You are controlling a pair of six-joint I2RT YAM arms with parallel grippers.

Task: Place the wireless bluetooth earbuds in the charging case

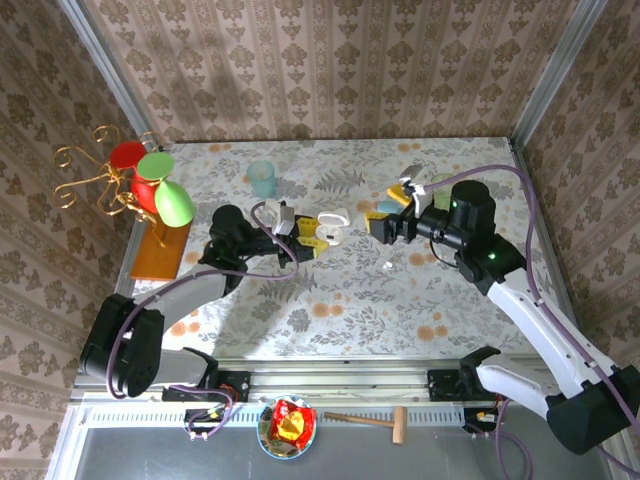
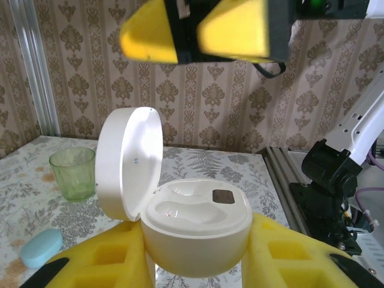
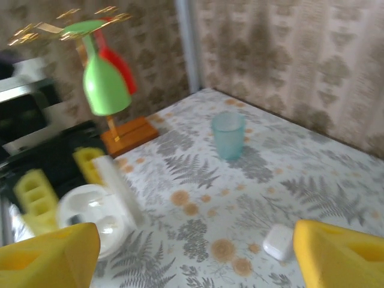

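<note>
The white charging case (image 2: 198, 231) stands with its round lid (image 2: 129, 162) swung open, and my left gripper (image 2: 195, 267) is shut on it, a yellow finger on each side. Its recesses look glossy white, and I cannot tell whether an earbud lies in them. From above, the case (image 1: 335, 225) is just right of the left gripper (image 1: 312, 238). My right gripper (image 1: 385, 215) hovers close to the right of the case, its yellow fingers (image 2: 234, 30) showing above it. In its own wrist view the right gripper (image 3: 195, 264) is open and empty, with the case (image 3: 96, 216) at lower left. A tiny whitish piece (image 1: 388, 265) lies on the table.
A light blue pebble (image 2: 41, 247) and a green glass (image 2: 73, 173) sit beyond the case. The pebble lies by the right finger. A teal cup (image 1: 262, 178) stands at the back. A gold rack with red and green glasses (image 1: 160, 190) on a wooden base is far left.
</note>
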